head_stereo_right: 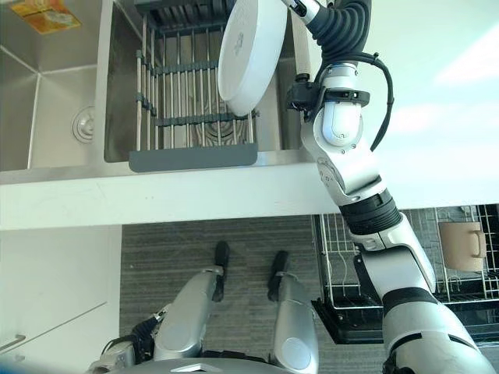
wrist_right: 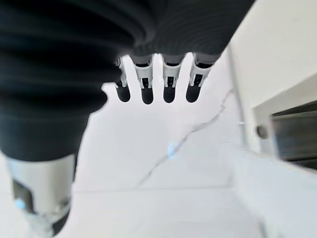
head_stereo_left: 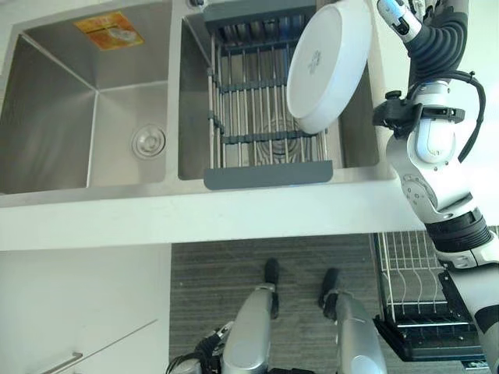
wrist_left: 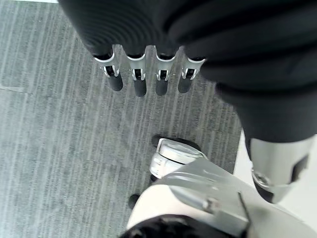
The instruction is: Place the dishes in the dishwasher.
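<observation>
A large white plate (head_stereo_left: 327, 66) rests tilted on edge in the wire drying rack (head_stereo_left: 257, 101) in the right sink basin. My right hand (head_stereo_left: 396, 17) is empty at the far right side, and its open fingers (wrist_right: 156, 84) show in the right wrist view. The pulled-out dishwasher rack (head_stereo_right: 335, 265) sits low at my right, below the counter, with a beige mug (head_stereo_right: 460, 245) in it. Down by my side, over the grey floor, my left hand (wrist_left: 146, 74) holds nothing and its fingers are relaxed.
The left sink basin (head_stereo_left: 47, 132) has a drain (head_stereo_left: 148, 142) and an orange sticker (head_stereo_left: 109, 31) on its wall. A white counter edge (head_stereo_left: 195, 218) runs between the sinks and me. A white cabinet front (head_stereo_left: 70, 312) stands at lower left.
</observation>
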Robot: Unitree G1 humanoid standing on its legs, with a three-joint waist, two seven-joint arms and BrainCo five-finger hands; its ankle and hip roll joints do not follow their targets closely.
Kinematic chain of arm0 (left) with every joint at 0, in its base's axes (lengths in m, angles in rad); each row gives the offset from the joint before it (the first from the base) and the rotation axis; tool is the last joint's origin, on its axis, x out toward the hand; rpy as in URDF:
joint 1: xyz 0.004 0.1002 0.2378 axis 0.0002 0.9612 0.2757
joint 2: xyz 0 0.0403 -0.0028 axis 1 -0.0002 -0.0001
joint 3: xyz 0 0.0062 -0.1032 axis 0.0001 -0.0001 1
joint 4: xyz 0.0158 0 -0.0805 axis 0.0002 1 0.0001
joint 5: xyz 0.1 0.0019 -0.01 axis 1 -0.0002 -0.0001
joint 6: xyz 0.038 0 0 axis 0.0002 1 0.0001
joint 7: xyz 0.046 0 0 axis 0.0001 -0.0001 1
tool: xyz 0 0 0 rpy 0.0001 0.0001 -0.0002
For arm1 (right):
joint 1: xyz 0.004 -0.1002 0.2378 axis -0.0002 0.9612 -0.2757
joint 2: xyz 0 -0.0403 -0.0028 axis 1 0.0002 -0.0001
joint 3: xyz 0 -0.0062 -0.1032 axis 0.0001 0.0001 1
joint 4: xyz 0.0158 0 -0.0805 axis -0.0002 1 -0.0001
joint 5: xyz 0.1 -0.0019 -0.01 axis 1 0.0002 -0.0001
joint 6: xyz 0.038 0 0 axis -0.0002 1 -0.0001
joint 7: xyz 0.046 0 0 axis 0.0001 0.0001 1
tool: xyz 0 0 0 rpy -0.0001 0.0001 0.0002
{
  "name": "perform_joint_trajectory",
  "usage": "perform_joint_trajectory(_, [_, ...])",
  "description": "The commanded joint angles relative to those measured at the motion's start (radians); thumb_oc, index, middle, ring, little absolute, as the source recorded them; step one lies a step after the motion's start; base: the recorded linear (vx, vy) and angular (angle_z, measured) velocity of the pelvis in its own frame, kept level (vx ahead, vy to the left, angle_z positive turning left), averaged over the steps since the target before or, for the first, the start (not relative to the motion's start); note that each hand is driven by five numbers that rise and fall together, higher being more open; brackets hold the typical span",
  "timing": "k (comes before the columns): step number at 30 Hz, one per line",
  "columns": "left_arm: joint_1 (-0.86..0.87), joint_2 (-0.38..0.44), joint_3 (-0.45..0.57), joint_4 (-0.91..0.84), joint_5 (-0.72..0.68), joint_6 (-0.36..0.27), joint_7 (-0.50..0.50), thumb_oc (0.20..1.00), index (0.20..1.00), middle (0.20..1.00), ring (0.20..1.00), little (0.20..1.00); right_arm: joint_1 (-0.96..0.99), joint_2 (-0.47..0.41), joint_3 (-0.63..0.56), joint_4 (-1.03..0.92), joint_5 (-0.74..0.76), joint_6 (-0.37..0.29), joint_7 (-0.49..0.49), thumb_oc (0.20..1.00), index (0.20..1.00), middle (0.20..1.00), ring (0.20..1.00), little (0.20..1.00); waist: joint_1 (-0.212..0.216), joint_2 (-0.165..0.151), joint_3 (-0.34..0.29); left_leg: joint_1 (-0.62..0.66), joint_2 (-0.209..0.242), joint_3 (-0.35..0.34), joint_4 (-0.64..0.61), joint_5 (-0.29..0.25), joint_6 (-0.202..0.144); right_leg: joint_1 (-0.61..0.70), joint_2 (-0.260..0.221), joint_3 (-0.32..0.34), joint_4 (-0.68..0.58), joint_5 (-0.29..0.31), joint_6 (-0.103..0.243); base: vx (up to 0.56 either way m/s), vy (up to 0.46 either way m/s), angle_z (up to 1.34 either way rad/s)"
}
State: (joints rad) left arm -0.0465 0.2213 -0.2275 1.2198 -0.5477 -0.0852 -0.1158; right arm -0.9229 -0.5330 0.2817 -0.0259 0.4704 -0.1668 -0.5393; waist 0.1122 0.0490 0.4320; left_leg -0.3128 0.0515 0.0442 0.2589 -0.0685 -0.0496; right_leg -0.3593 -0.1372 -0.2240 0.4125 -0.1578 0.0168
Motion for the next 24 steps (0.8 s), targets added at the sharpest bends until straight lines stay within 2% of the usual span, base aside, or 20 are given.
perform_joint_trajectory(1, [0.056, 0.022, -0.025, 0.027, -0.009, -0.005, 0.003, 1.000, 1.000, 1.000, 1.000, 1.000, 0.005, -0.020, -0.003, -0.061, -0.015, -0.055, -0.005, 1.000, 1.000, 1.000, 1.000, 1.000, -0.007, -0.017, -0.121, -0.024, 0.014, -0.007, 0.041, -0.061, -0.023, 0.063, -0.032, 0.000, -0.113, 0.024, 0.082, 0.00, -0.043, 0.00])
perform_joint_trajectory(7, [0.091, 0.012, -0.017, 0.023, 0.028, 0.012, 0.026, 1.000, 1.000, 1.000, 1.000, 1.000, 0.097, 0.003, -0.015, -0.034, 0.010, -0.032, 0.015, 1.000, 1.000, 1.000, 1.000, 1.000, -0.004, -0.024, -0.194, 0.051, 0.027, 0.018, 0.041, -0.080, -0.029, 0.144, -0.038, -0.025, -0.113, 0.011, 0.085, 0.03, -0.040, 0.04])
perform_joint_trajectory(13, [0.120, 0.006, 0.001, 0.045, 0.072, 0.030, 0.037, 1.000, 1.000, 1.000, 1.000, 1.000, 0.175, 0.067, 0.004, 0.058, -0.001, -0.012, 0.028, 1.000, 1.000, 1.000, 1.000, 1.000, 0.009, -0.032, -0.280, 0.126, 0.038, 0.031, 0.041, -0.097, -0.035, 0.230, -0.049, -0.066, -0.113, -0.009, 0.087, 0.04, -0.030, 0.04])
perform_joint_trajectory(20, [0.134, 0.002, 0.005, 0.061, 0.131, 0.047, 0.028, 1.000, 1.000, 1.000, 1.000, 1.000, 0.235, 0.098, -0.016, 0.106, -0.019, -0.007, 0.022, 1.000, 1.000, 1.000, 1.000, 1.000, 0.024, -0.033, -0.323, 0.165, 0.036, 0.016, 0.041, -0.108, -0.034, 0.286, -0.054, -0.100, -0.113, -0.022, 0.088, 0.01, 0.005, 0.14])
perform_joint_trajectory(24, [0.140, -0.006, 0.002, 0.063, 0.147, 0.049, 0.030, 1.000, 1.000, 1.000, 1.000, 1.000, 0.268, 0.087, -0.045, 0.110, -0.019, 0.003, 0.026, 1.000, 1.000, 1.000, 1.000, 1.000, 0.037, -0.031, -0.335, 0.172, 0.025, -0.009, 0.041, -0.110, -0.031, 0.306, -0.062, -0.123, -0.113, -0.026, 0.088, 0.01, 0.044, 0.13])
